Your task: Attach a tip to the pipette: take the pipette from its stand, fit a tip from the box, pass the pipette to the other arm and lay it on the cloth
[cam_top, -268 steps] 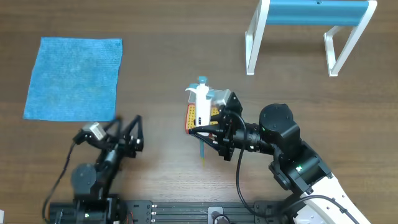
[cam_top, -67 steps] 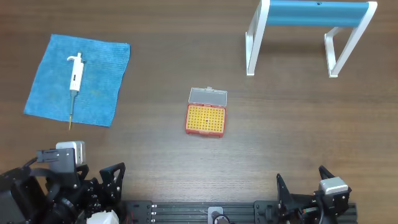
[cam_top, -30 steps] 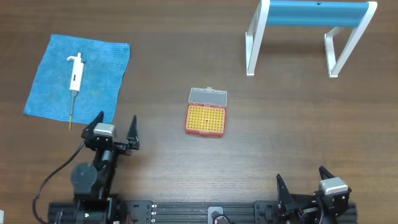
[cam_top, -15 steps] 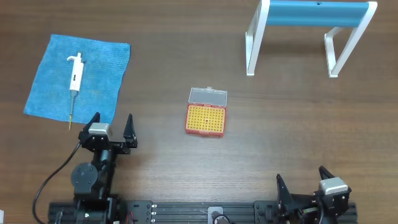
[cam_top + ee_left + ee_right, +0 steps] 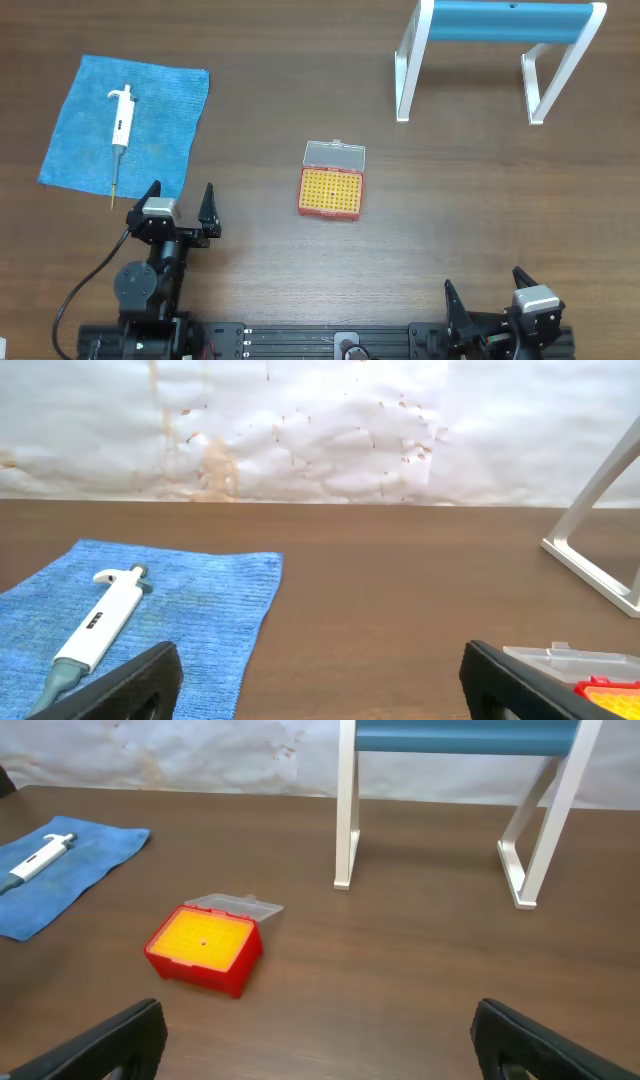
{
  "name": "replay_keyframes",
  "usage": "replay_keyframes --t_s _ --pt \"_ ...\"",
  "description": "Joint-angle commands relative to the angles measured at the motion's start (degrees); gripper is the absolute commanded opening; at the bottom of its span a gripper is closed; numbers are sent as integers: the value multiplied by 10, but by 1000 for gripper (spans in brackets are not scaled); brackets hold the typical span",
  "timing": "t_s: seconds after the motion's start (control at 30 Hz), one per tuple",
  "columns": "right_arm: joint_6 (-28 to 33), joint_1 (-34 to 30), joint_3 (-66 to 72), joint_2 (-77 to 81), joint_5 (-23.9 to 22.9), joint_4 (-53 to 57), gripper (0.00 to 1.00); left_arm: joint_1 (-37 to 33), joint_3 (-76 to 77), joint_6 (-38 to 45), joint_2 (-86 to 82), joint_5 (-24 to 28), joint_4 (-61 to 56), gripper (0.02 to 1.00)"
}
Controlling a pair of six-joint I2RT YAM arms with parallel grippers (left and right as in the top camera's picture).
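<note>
We find the pipette (image 5: 121,117) lying on the blue cloth (image 5: 165,100) at the far left of the table (image 5: 450,200), its plunger end toward the far side and its fitted tip pointing near, the fine end just past the cloth's near edge. The left hand (image 5: 181,190) sits near the cloth's near right corner, apart from the pipette, with its fingers spread wide and nothing between them. The right hand (image 5: 483,285) rests low at the near right, likewise spread and empty. The tip box (image 5: 331,192) stands in the middle with its lid open, and the stand (image 5: 510,20) at the far right holds nothing. We judge the last step, laying the pipette on the cloth, to be complete. The next move calls for no further grasp, only that both arms keep clear of the cloth so the pipette is not nudged.
</note>
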State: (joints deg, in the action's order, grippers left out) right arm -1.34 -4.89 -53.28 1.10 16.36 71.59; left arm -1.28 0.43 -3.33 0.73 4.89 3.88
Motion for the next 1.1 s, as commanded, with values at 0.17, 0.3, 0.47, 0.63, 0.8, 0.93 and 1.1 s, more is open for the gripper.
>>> replay_keyframes --t_s 0.17,0.3,0.47,0.63,0.8,0.93,1.1 --pt "97 -3 171 1 -70 -405 976 2 -1 -7 -5 -13 6 899" --pt "96 -3 380 1 -47 -657 976 2 -1 -7 -5 -13 6 897" --pt "96 -3 529 1 -39 -787 976 2 -1 -7 -5 -13 6 899" --pt "83 -3 530 5 -51 -681 976 2 -1 -7 -5 -13 6 897" --pt "83 -3 530 5 -52 -682 976 2 -1 -7 -5 -13 6 899" --pt "83 -3 530 5 -52 -682 976 2 -1 -7 -5 -13 6 899" --pt "83 -3 530 5 -52 -682 976 2 -1 -7 -5 -13 6 897"
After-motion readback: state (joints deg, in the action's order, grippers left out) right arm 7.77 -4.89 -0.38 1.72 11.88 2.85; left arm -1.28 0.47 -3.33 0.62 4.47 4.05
